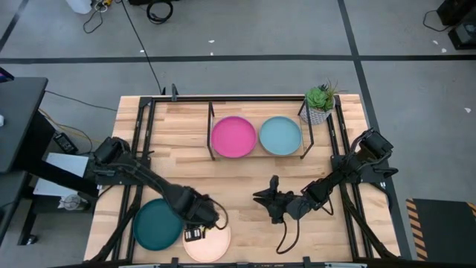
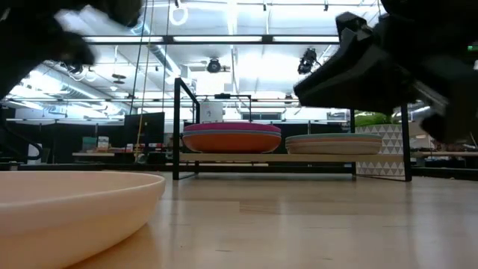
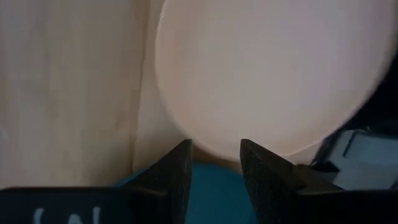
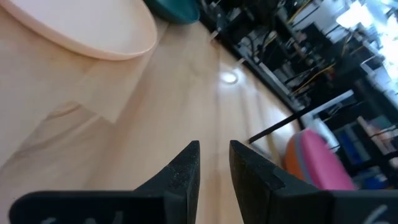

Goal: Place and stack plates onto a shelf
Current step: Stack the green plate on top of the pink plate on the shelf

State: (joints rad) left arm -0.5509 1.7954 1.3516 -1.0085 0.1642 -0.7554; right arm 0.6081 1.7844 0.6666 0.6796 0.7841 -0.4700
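Note:
The shelf stands at the table's far side and holds two stacks of plates. A pink plate tops the left stack and a light blue plate the right one. In the low view an orange plate shows under the pink. A dark teal plate and a peach plate lie at the near left. My left gripper is open above the teal plate, its fingers over the peach plate's rim. My right gripper hovers over bare table, narrowly open. My left gripper: its open fingers stand over the peach plate's rim nearest the teal plate, coming from nearly straight above. I cannot tell whether they touch it. The plate lies flat on the table.
A potted plant stands at the shelf's right end. Black frame rails run along both table sides. A black cable trails from the right arm toward the near edge. Bare wood lies between the shelf and the grippers.

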